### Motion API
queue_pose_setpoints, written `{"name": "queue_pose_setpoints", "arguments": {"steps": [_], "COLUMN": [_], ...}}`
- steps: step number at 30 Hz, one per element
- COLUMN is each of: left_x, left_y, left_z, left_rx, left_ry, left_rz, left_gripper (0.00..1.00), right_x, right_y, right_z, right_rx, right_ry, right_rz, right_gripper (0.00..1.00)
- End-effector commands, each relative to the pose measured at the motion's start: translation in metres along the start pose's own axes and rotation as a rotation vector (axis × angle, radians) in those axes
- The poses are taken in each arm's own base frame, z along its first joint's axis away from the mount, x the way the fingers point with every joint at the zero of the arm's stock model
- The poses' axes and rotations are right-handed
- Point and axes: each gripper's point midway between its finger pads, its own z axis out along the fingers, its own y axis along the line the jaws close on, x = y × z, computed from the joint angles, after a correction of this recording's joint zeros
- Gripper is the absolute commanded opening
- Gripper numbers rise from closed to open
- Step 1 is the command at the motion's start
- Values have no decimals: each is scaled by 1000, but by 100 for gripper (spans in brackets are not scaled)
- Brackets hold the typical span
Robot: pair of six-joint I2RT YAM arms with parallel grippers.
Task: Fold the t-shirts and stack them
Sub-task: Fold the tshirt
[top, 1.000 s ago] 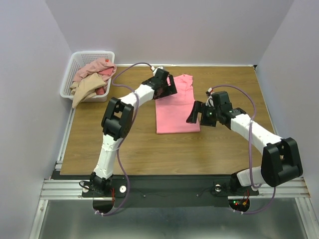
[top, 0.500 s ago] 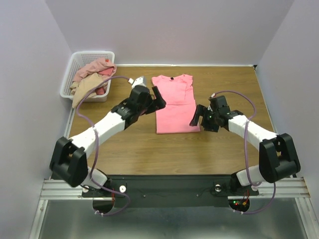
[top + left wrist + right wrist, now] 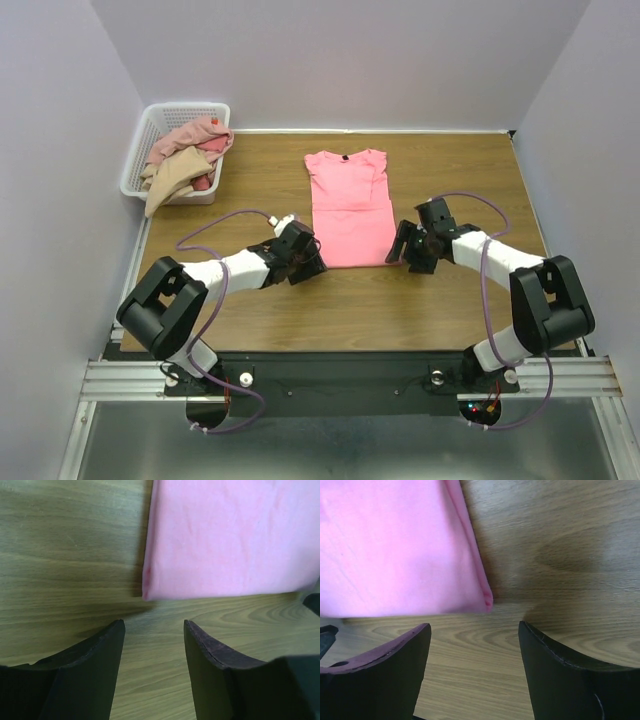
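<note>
The pink shirt (image 3: 349,205) lies flat on the desk (image 3: 400,310), collar at its far end, its long sides folded in so that it forms a narrow strip.

The left hand (image 3: 312,266) sits low over the wood at the pink shirt's near-left corner. In the left wrist view its dark fingers (image 3: 95,670) stand apart with only bare wood between them, and the shirt's corner lies just beyond the gap, not touching either finger.

The right hand (image 3: 404,251) is at the pink shirt's near-right corner. Its fingers (image 3: 560,675) are also spread with nothing held, and the folded corner of the shirt (image 3: 390,545) lies just ahead of the gap, nearer the right finger.

Well to the far left of the pink shirt, at the desk's corner, stands a white basket (image 3: 135,168) with a heap of shirts (image 3: 190,140) in it. A tan shirt (image 3: 168,182) hangs out over the basket's near rim onto the wood.

A purple cable (image 3: 205,238) loops from the left arm over the desk, left of the pink shirt; nothing lies on the shirt itself.
</note>
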Motion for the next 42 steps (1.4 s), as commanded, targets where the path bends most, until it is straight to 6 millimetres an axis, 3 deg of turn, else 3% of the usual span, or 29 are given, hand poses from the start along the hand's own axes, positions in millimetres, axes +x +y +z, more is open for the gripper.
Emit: {"name": "queue_pose_setpoints", "arguments": {"steps": [1,9,11,12,14,16,19,21,32,35,36,39,42], "left_x": [-10,-21,-18,-17,-13,-10,-7,-7,-12,-16,-15,-13,-13], "left_y": [-14,-7,-3,-5,-3,-2,1,2,13,18,17,14,12], "left_z": [0,7,14,15,20,22,25,26,28,28,28,28,29], "left_rx": [46,-9,-33,-29,-39,-39,-42,-45,-74,-85,-80,-65,-45], "left_ry": [-51,-89,-78,-69,-54,-43,-39,-37,-46,-52,-47,-36,-33], "left_rz": [-57,-69,-64,-63,-62,-65,-66,-61,-80,-87,-85,-73,-48], "left_gripper": [60,59,54,49,39,35,32,24,27,21,12,0,0], "right_x": [1,5,6,5,7,9,11,10,5,5,5,7,9], "right_y": [-10,-17,-17,-17,-18,-20,-22,-24,-26,-28,-29,-31,-31], "right_z": [7,13,15,16,18,19,21,24,31,33,34,36,36], "right_rx": [33,54,57,57,61,62,67,77,100,110,113,123,116], "right_ry": [-11,-2,1,1,10,14,16,16,11,8,12,16,25], "right_rz": [31,38,40,42,43,47,49,48,56,59,60,59,54], "right_gripper": [76,75,72,65,62,52,50,47,44,38,35,30,17]}}
